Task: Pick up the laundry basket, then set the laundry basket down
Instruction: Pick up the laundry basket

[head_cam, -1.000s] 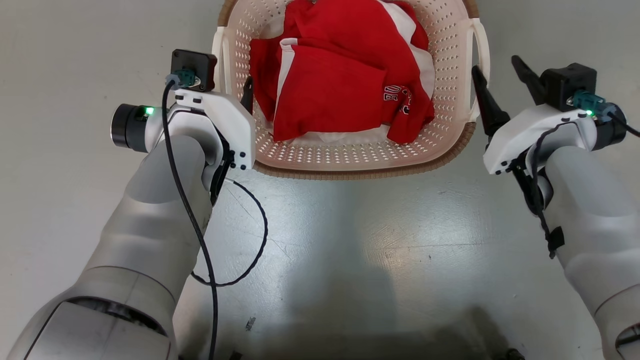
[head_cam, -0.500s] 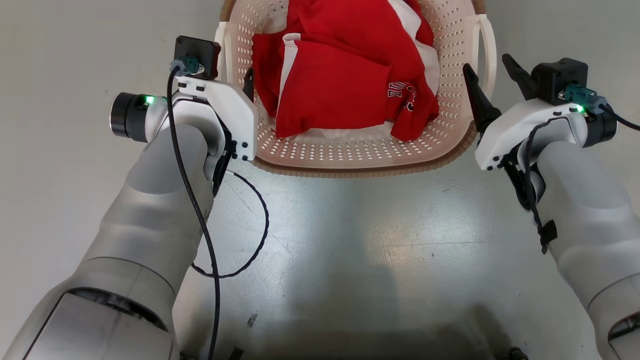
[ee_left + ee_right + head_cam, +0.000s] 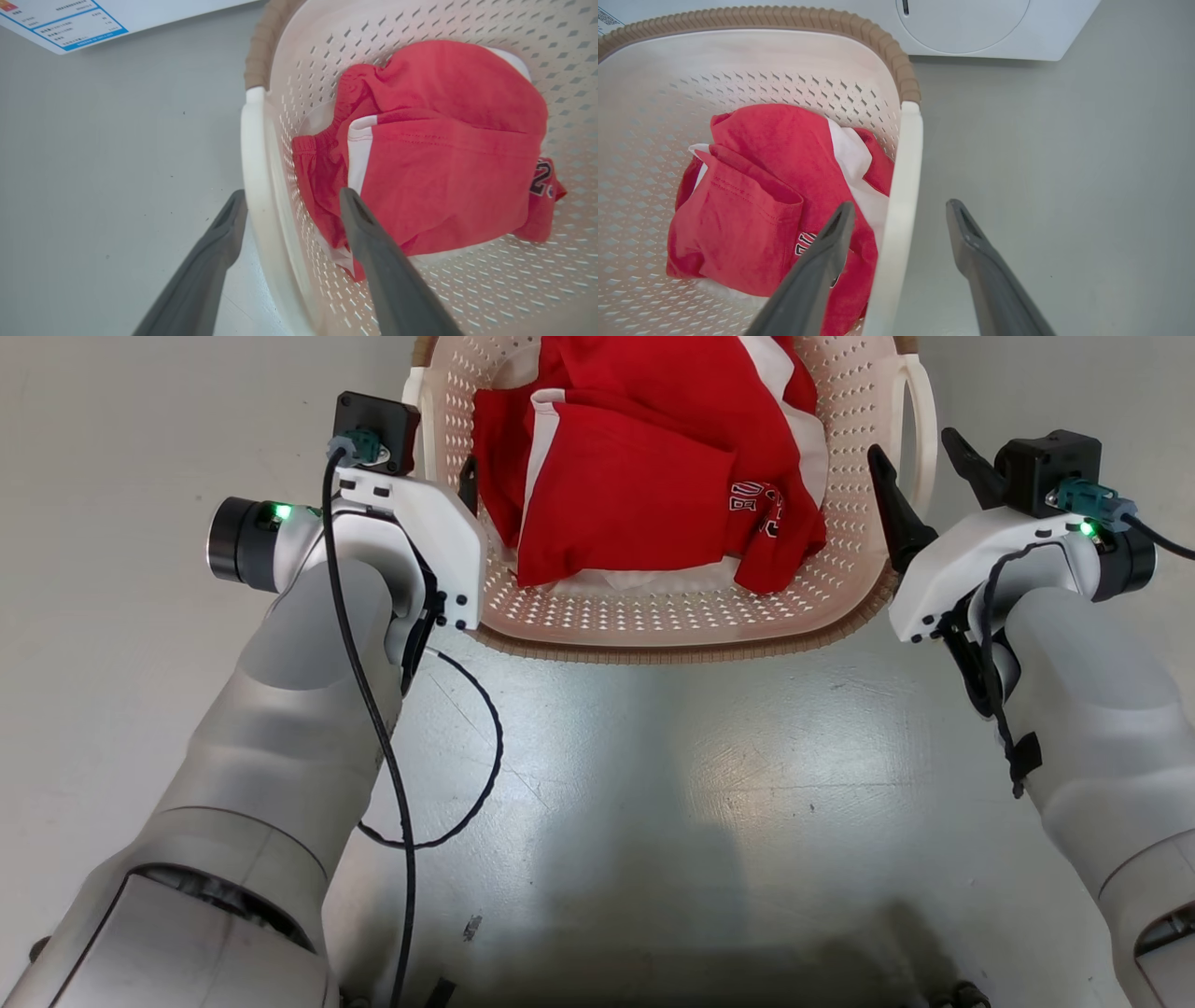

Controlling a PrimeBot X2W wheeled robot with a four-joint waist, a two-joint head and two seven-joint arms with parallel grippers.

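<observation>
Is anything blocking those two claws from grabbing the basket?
Nothing visible does. The left gripper and the right gripper are both open. Each straddles one of the white side handles of the laundry basket, one finger inside and one outside. The red clothes lie inside, close to the inner fingers.

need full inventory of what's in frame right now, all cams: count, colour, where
laundry basket: 1, cream-white perforated with brown rim, on the floor between both arms
basket handles: 2, white, one per side
clothing: one pile, piece count unclear, red with white trim, inside the basket
washing machine: 1, white, behind the basket
label: 1, white with blue border, on a white panel beyond the basket
floor: grey, glossy
cables: several, black, on both arms, one looping off the left forearm
left gripper: 1, dark fingers, open, straddling the left handle
right gripper: 1, dark fingers, open, straddling the right handle
</observation>
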